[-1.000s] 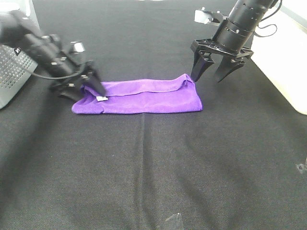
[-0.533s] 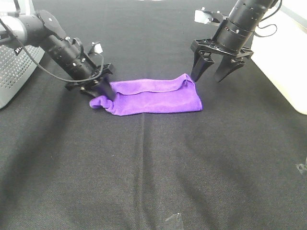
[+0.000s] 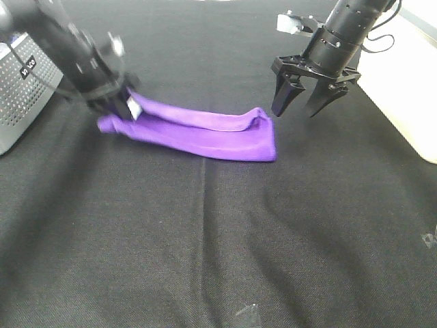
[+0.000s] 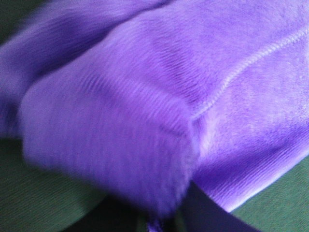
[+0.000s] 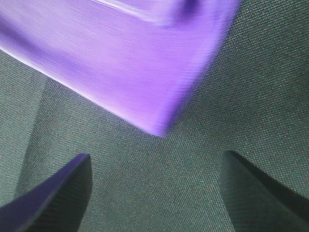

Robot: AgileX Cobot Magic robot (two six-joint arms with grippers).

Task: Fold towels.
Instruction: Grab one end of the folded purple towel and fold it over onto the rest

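Note:
The purple towel (image 3: pixel 205 133) lies folded in a long strip on the black table, slanting from the far left to the near right. My left gripper (image 3: pixel 117 104) is shut on its left end, next to the small white tag (image 3: pixel 134 109), and looks blurred. In the left wrist view the towel (image 4: pixel 159 96) fills the picture and shows a stitched edge. My right gripper (image 3: pixel 301 102) is open and empty, just beyond the towel's right end. In the right wrist view the towel's corner (image 5: pixel 145 72) lies ahead of the spread fingertips (image 5: pixel 53 198) of the right gripper (image 5: pixel 154 193).
A grey perforated box (image 3: pixel 20 96) stands at the left edge, close to my left arm. A pale raised surface (image 3: pixel 410 96) runs along the right edge. The black cloth-covered table (image 3: pixel 218 239) stretches toward the front.
My left gripper carried the towel's left end rightward, then back left and farther away, pulling the strip taut and slanted. The towel's right end slid slightly left. The right arm has not moved.

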